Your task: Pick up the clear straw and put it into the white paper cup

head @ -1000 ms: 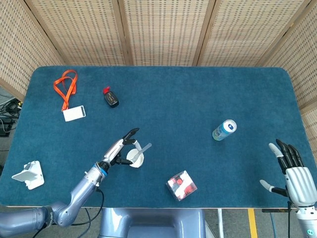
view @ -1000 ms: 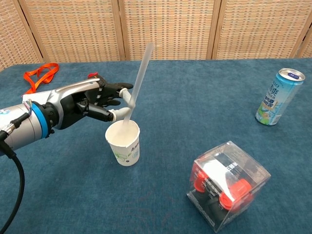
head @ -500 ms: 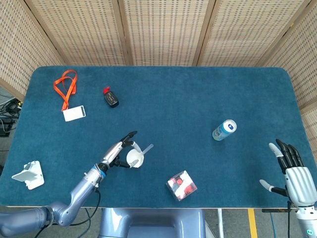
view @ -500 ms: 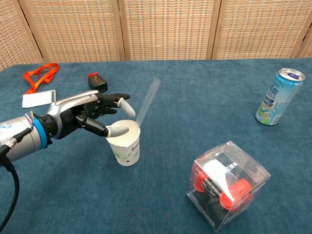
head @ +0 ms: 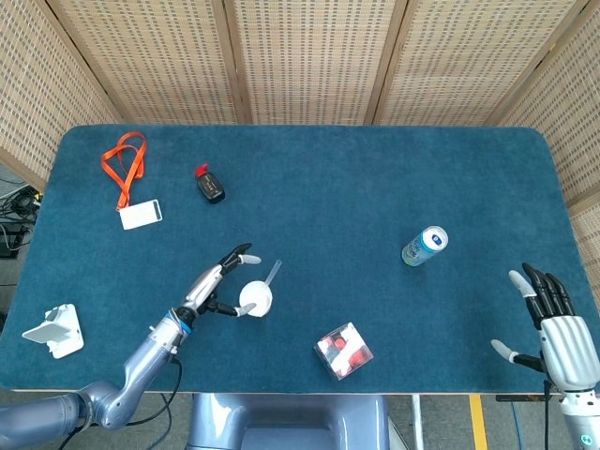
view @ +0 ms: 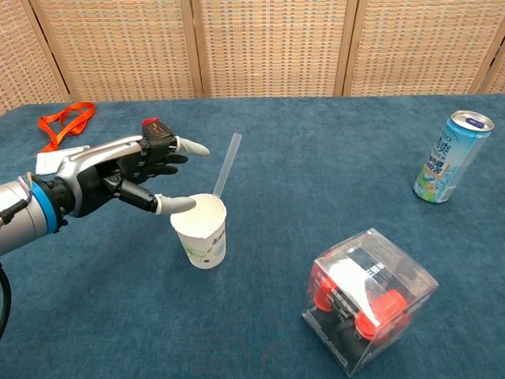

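The clear straw (view: 225,166) stands in the white paper cup (view: 200,230), leaning up and to the right over the rim; from the head view the straw (head: 272,274) pokes out of the cup (head: 255,298). My left hand (view: 126,178) hovers just left of the cup with fingers spread and holds nothing; the thumb tip lies near the cup's rim. In the head view the left hand (head: 214,282) is beside the cup. My right hand (head: 553,330) is open at the table's near right edge, far from both.
A clear box with red parts (view: 368,298) sits right of the cup. A drink can (view: 452,158) stands at the far right. A black and red object (head: 209,184), an orange lanyard with card (head: 127,178) and a white holder (head: 56,330) lie to the left.
My left hand let go of the straw and drew back to the left, fingers spreading. The straw dropped deeper into the cup and now leans on its rim. The right hand stayed still.
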Controlling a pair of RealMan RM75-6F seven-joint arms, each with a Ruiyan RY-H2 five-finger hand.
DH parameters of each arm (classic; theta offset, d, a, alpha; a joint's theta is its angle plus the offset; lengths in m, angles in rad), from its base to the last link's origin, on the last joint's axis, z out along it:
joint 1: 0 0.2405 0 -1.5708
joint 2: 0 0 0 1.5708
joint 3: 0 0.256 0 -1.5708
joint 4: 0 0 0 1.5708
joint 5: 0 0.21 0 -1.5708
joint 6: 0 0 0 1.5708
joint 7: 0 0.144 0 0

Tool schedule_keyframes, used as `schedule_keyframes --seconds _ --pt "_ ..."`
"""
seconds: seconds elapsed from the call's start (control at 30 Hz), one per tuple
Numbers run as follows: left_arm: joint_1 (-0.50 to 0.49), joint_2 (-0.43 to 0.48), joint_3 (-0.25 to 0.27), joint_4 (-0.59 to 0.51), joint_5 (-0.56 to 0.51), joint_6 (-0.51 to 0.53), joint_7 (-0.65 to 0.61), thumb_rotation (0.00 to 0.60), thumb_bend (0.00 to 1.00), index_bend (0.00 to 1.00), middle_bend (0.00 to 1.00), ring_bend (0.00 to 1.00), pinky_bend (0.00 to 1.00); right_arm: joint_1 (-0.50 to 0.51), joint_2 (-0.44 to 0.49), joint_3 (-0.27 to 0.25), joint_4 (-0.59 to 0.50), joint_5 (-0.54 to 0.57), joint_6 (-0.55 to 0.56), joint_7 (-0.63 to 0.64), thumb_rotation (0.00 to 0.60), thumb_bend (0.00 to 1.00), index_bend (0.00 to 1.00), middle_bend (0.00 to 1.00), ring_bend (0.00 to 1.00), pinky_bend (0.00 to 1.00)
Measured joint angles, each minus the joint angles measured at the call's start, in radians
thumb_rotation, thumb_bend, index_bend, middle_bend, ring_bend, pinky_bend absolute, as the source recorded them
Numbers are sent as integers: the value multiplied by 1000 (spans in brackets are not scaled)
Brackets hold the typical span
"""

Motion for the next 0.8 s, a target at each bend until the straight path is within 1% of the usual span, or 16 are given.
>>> schedule_keyframes --seconds 0.13,0.27,0.43,0.53,0.6,0.67,0.7,0.77,0.8 --pt "16 21 0 -9 5 38 20 598 247 201 0 0 0 0 0 2 2 4 -1 2 600 89 83 0 0 0" --pt "41 56 3 -13 11 99 117 598 247 153 0 0 0 0 -1 5 5 10 -2 1 600 90 82 0 0 0" --pt "99 113 13 -11 12 230 346 600 248 26 0 0 0 0 -8 10 9 18 -2 -14 600 89 68 0 0 0" --pt "148 147 27 -6 11 322 500 600 248 0 0 0 0 -1 -14 13 11 21 0 -33 600 89 51 0 0 0" --pt "193 173 42 -5 9 389 600 600 248 0 0 0 0 -1 -17 16 10 23 3 -48 600 90 41 0 0 0" --pt "239 198 61 -8 4 445 672 600 240 0 0 0 0 -3 -21 20 9 25 8 -63 600 88 32 0 0 0" --pt "272 213 76 -14 0 478 708 600 234 0 0 0 0 -4 -23 22 9 26 12 -73 600 88 29 0 0 0" --pt "320 230 112 -21 -1 516 742 600 198 0 0 0 0 -5 -28 24 10 25 17 -97 600 88 20 0 0 0" --pt "349 241 139 -26 0 535 758 600 189 0 0 0 0 -6 -32 25 11 25 19 -113 600 88 19 0 0 0"
